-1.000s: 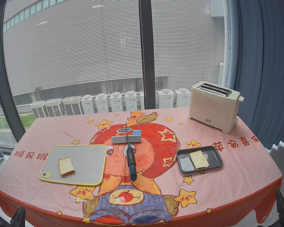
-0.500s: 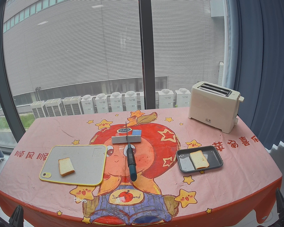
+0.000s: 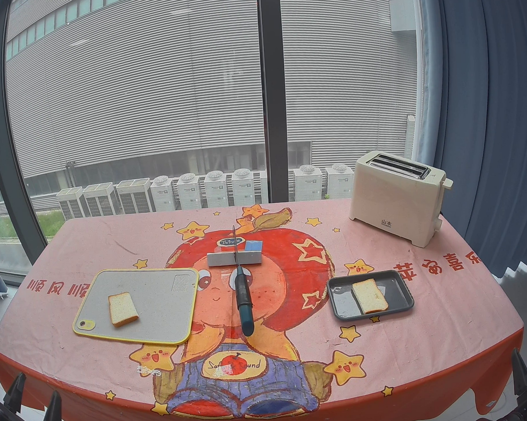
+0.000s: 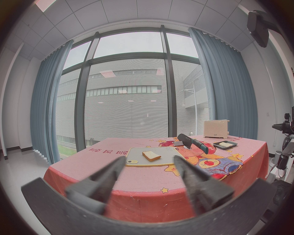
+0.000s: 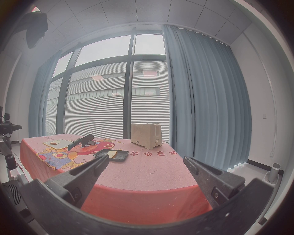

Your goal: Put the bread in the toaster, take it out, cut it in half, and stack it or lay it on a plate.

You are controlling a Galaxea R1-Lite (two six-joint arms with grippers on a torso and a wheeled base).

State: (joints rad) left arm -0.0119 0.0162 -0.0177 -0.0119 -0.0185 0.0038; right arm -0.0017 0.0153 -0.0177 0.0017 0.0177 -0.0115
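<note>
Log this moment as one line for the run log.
left claw open, empty | right claw open, empty | bread piece on cutting board | second bread piece on plate | knife in holder

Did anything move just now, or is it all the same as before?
The left gripper, by the near left corner of the table, opened: two fingertips show now, not one. Nothing was grabbed or dropped. The bread on the cutting board, the bread in the tray, knife, toaster and right gripper stayed put.
</note>
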